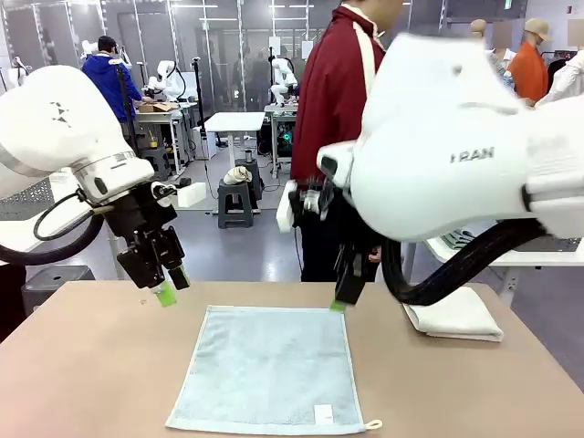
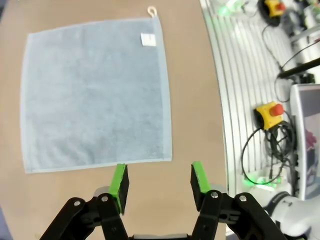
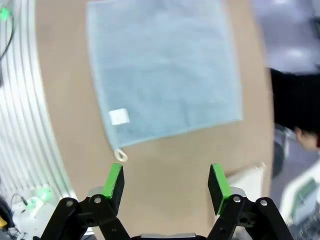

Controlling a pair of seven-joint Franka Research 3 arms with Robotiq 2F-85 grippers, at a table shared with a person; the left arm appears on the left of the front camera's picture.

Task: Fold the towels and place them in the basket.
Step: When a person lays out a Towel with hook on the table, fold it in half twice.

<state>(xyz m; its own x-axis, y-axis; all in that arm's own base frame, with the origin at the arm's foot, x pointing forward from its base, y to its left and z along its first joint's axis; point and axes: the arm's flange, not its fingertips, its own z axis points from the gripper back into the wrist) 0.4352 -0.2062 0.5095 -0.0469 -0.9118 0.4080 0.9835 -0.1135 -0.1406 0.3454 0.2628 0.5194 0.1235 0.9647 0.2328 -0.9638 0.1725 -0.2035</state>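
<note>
Blue towel (image 1: 269, 370) between left tool (image 2: 157, 185), right tool (image 3: 166, 182)

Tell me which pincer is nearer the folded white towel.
Right. The right pincer hangs just left of the folded white towel; the left pincer is across the light blue towel, farther off.

brown table (image 1: 82, 365), person in dark red top (image 1: 333, 91) behind

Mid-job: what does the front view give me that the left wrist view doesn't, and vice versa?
Front adds: the folded cream towel at the right of the table, the right hand by the far corner of the blue towel, a person standing beyond. Left wrist adds: a yellow stop-button box and cables past the table edge. Both: the blue towel spread flat, the left hand open near its corner.
</note>
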